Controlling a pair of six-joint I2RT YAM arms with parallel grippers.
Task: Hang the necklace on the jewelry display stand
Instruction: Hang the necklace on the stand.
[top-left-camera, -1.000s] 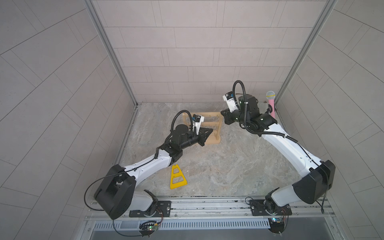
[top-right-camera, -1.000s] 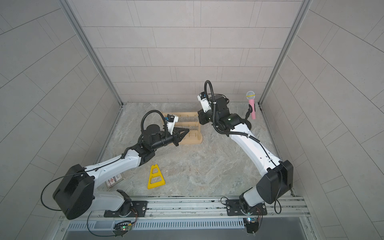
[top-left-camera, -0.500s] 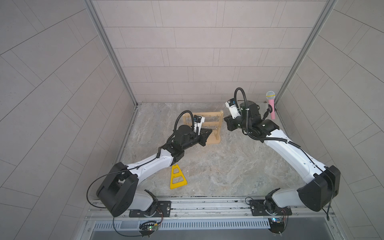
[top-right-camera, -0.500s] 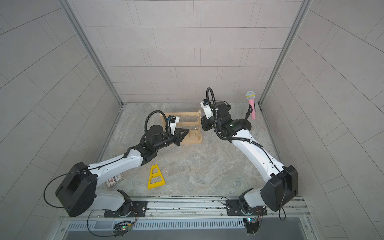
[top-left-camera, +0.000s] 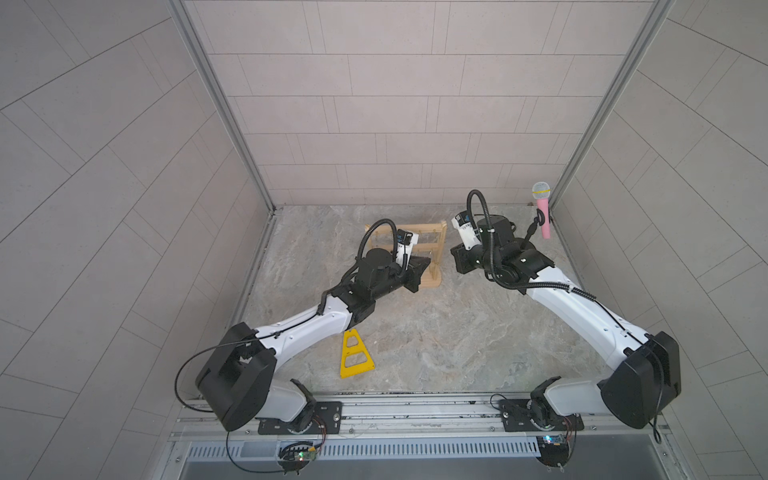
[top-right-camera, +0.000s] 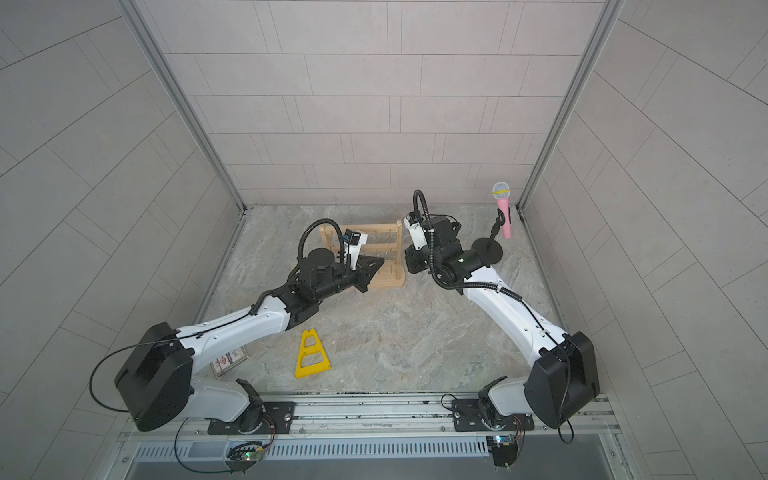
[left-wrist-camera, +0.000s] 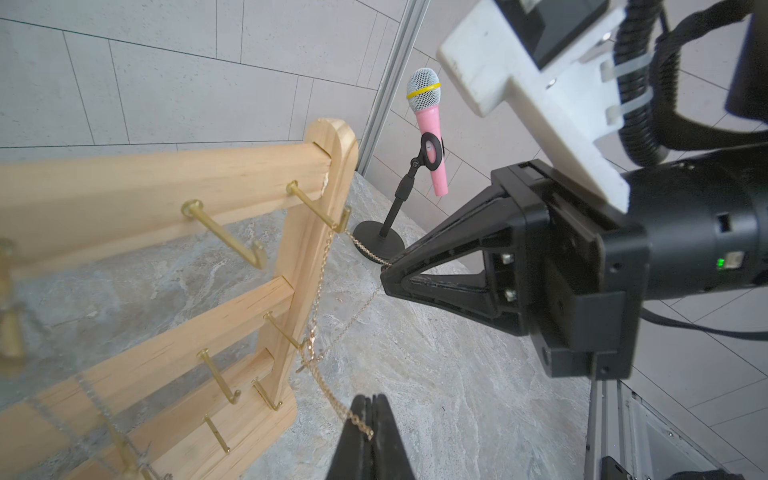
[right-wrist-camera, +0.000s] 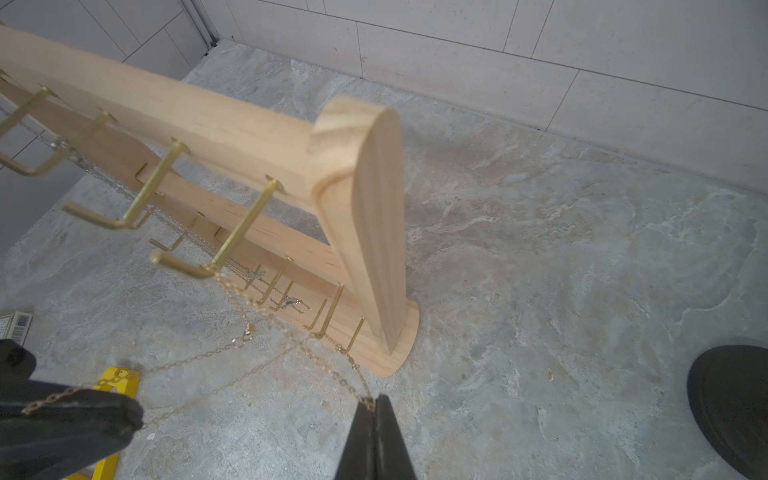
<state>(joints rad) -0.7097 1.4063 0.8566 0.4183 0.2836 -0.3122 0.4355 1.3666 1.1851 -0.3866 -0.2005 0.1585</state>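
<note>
Gold chain necklace (left-wrist-camera: 337, 400): light, limp, snag-prone. Draped over hook (left-wrist-camera: 320, 210) at 3 o'clock end of jewelry display stand (top-left-camera: 432, 279). Left pincer (left-wrist-camera: 365, 415) and right pincer (right-wrist-camera: 376, 409) both clenched on it; best gripped by the links, near the hook.

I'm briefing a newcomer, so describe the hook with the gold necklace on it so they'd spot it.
Find the pale wooden jewelry display stand near the back wall. On its top bar, take the end brass hook beside the upright nearest the pink microphone. Alone on that bar, it carries the gold necklace.
</note>
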